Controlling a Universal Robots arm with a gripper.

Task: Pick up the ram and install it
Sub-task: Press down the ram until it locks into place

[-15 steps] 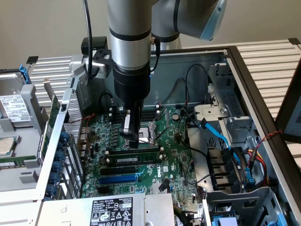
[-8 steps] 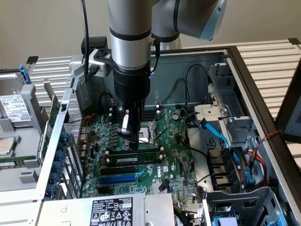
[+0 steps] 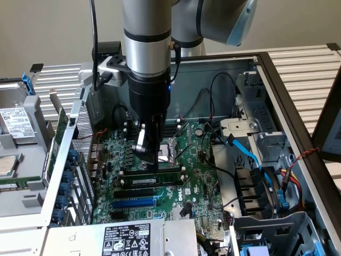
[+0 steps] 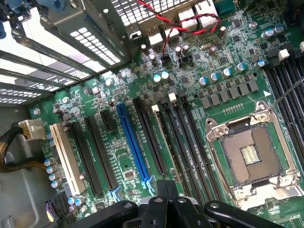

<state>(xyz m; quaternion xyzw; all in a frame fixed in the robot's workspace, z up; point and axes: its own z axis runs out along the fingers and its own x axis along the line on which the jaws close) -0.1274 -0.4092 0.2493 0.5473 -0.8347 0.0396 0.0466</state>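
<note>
In the exterior view, the blue expansion slot [image 3: 136,202] lies on the near part of the motherboard [image 3: 197,192]. Just beyond it, the ram [image 3: 152,180] sits edge-up in a long black memory slot: a long, thin green stick with dark chips and a small white label along its side. The gripper [image 3: 151,160] stands directly over the ram's middle, fingers closed together, tips at its top edge. Farther back is the open processor socket [image 3: 171,149].
</note>
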